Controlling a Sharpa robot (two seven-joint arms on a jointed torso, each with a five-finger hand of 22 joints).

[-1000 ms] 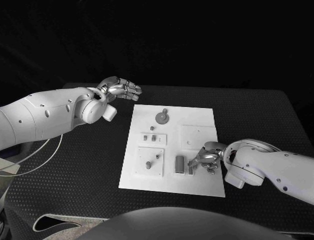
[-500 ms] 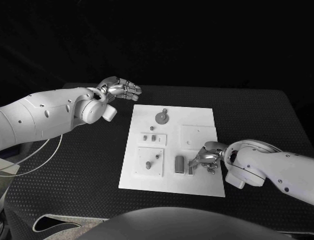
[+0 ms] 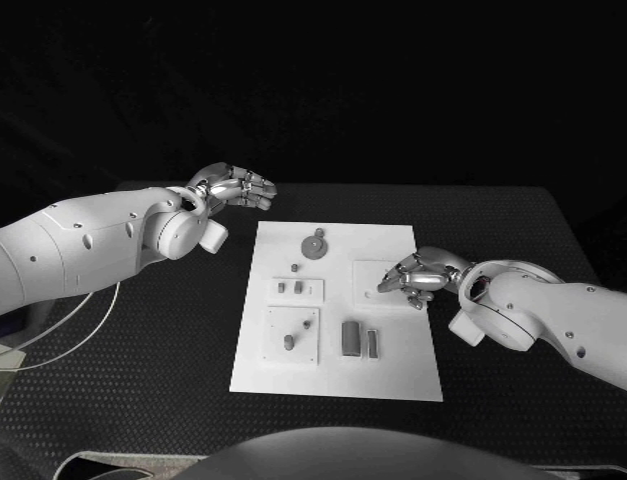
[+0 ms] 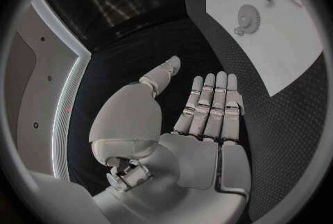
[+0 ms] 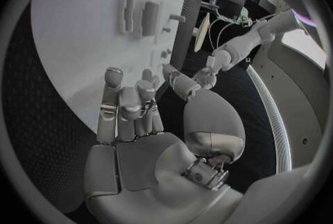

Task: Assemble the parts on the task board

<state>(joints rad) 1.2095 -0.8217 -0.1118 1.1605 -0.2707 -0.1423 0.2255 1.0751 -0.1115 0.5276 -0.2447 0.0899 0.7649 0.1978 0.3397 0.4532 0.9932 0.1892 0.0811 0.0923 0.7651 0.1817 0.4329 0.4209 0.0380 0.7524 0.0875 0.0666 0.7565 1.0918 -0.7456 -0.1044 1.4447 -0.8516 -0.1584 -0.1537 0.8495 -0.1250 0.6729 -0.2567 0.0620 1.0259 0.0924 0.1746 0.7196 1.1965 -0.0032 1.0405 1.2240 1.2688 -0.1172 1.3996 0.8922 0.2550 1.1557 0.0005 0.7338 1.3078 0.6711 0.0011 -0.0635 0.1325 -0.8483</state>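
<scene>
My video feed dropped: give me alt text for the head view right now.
The right hand hovers over the white task board's right side, holding nothing visible. The left hand is raised off the board's far-left corner. A round gear and two upright bars sit on the board.

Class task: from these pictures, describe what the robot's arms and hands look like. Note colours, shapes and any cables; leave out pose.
Both arms are smooth, rounded white shells with small dark dots, thick near the body and ending in a round white wrist. The left hand and right hand are shiny silver metal with jointed, segmented fingers; the wrist views show pale palms and fingertips. A thin white cable loops below the left arm.
</scene>
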